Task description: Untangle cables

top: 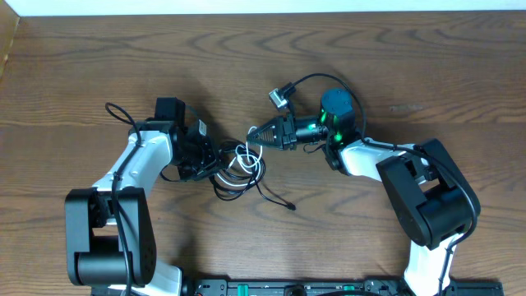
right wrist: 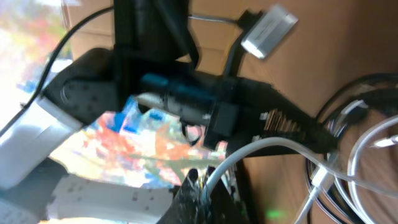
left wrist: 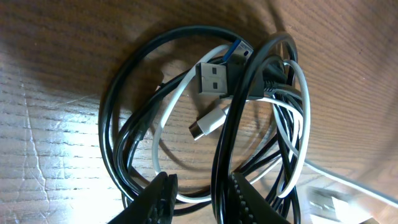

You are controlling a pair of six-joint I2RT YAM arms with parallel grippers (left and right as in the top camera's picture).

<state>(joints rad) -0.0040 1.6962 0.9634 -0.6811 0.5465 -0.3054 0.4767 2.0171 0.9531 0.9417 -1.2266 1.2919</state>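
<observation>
Pinching the white cable (right wrist: 273, 144), the right gripper (top: 253, 132) was clamped tight; the left gripper (left wrist: 199, 180) stood parted around a black loop (left wrist: 221, 143). The cables (top: 238, 168) lay on the desk (top: 370, 49), one knotted bundle, nothing freed yet.

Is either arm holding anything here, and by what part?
The right fingers pinch the white cable along its cord, not at a plug. The left fingers stand apart around a black cable, seemingly not clamping it.
</observation>
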